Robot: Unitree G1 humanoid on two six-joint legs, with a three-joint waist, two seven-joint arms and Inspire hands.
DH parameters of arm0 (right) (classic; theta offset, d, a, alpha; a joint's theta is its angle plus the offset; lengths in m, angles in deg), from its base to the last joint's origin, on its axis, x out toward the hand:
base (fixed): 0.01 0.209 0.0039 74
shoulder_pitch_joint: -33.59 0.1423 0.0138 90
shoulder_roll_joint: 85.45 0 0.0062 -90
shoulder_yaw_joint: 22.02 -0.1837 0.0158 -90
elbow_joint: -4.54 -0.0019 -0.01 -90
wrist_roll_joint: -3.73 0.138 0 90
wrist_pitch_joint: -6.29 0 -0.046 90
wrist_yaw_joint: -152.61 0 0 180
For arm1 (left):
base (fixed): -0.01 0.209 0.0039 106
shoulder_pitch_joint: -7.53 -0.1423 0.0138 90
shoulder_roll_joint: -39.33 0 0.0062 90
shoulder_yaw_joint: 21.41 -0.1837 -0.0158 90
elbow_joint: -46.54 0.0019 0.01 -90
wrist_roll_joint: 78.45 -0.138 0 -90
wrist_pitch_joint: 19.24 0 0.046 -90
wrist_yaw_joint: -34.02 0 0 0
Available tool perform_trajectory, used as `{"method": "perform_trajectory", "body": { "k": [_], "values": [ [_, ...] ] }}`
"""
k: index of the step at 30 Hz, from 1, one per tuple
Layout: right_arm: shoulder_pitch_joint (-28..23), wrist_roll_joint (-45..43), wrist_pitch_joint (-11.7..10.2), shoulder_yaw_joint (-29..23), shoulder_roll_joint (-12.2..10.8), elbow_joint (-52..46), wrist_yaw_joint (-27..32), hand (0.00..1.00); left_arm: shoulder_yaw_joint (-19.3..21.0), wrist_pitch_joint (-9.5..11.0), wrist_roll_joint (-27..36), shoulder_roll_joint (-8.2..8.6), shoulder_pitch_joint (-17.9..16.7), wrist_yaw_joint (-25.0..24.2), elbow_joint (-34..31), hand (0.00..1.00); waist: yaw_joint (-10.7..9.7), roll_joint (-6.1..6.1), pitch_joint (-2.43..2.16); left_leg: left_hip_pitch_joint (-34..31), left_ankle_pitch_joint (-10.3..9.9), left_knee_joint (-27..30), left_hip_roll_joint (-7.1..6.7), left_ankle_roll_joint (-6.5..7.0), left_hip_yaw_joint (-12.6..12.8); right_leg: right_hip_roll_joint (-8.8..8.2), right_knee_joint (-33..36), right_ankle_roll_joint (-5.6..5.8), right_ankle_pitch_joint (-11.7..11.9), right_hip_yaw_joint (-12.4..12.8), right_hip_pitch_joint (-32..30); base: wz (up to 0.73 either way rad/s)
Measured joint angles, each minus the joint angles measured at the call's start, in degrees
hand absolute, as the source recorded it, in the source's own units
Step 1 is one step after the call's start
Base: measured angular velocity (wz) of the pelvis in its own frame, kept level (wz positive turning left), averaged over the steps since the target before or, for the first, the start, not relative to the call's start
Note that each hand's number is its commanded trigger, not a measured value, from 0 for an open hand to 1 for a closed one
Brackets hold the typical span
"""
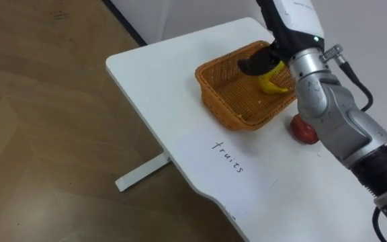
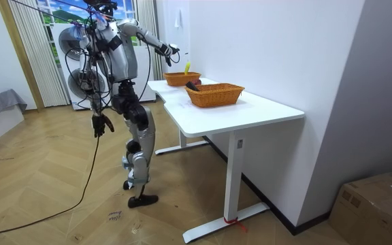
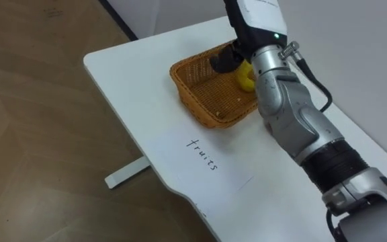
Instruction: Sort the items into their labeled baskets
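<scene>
**A:** How far along are we with the sorting?

**B:** Our right hand [image 1: 252, 64] hovers over the wicker basket [image 1: 215, 101], its dark fingers open above the banana [image 1: 273, 82]. The banana is just under the hand, inside the rim. We judge it already released.

**A:** Is it the right basket?

**B:** We think so. The word "fruits" [image 1: 228, 156] is written on the table [image 1: 153, 74], just beside that basket.

**A:** And what is left?

**B:** A red fruit [image 1: 306, 131] lies on the table back by our wrist, just outside the basket. A second basket [image 2: 215, 94] stands well apart from the hand, further along the table. We cannot tell what it holds, so we cannot judge the office supplies. Our left hand [image 2: 99, 125] hangs idle at our side.
</scene>
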Motion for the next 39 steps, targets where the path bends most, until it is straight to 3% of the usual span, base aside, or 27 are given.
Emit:
{"method": "perform_trajectory", "body": {
  "k": [8,12,17,25,33,35,39],
  "values": [
    [0.0,0.7,-0.6,0.0,0.0,0.0,-0.2,0.00,-0.3,-0.1,0.0,0.10,-0.1,0.2,0.0,0.00,-1.1,-0.22,-0.17,0.2,0.1,-0.1,0.03,-0.02,0.1,0.07,0.0,0.00,0.0,0.0,0.1,0.00],
    [0.0,0.8,-0.5,-0.1,0.0,-0.1,-0.2,0.00,-0.3,-0.2,-0.1,0.01,-0.4,0.2,0.2,0.00,-2.5,-0.61,-0.50,0.1,0.1,-0.1,0.01,-0.02,0.1,0.07,0.0,-0.01,0.0,0.2,0.1,0.00],
    [-0.1,1.3,-0.6,-2.4,0.0,-2.0,-0.9,0.00,-0.2,-0.3,-0.7,0.36,-0.8,-0.1,0.4,0.00,-4.2,-0.24,-0.60,0.0,0.1,0.5,0.03,0.11,0.7,0.10,0.0,-0.01,0.0,1.4,0.1,-0.02],
    [-2.6,5.5,-1.3,-7.0,0.1,-2.7,-0.9,0.00,0.0,-0.3,-0.6,0.78,-0.9,0.1,-0.1,0.00,-6.1,2.35,-1.62,0.3,0.2,0.6,-0.05,0.40,1.2,-0.46,0.1,-0.01,0.0,1.2,0.2,-0.04],
    [-3.1,10.8,-1.4,-7.3,0.1,-2.7,-0.9,0.00,-0.3,-0.2,0.5,1.30,-1.3,0.9,-0.6,0.00,-8.5,3.09,-1.44,0.8,0.3,0.6,0.06,0.41,1.7,-0.60,0.5,-0.02,0.0,1.5,0.4,-0.03],
    [-3.1,11.0,-1.5,-7.4,0.1,-2.7,-0.9,0.00,-0.5,-0.1,0.6,1.39,-1.3,0.9,-0.6,0.00,-8.9,3.58,-1.29,1.1,0.3,0.6,0.07,0.46,1.8,-0.72,1.1,-0.01,0.0,1.7,0.3,0.00],
    [-3.1,11.9,-1.7,-7.4,0.1,-2.7,-0.9,0.00,-1.5,-0.2,0.5,1.45,-2.2,1.0,-1.6,0.00,-10.5,4.89,-1.48,1.2,0.4,0.6,-0.16,0.77,2.0,-0.97,1.1,0.00,0.0,1.9,0.5,0.00]
  ]
}}
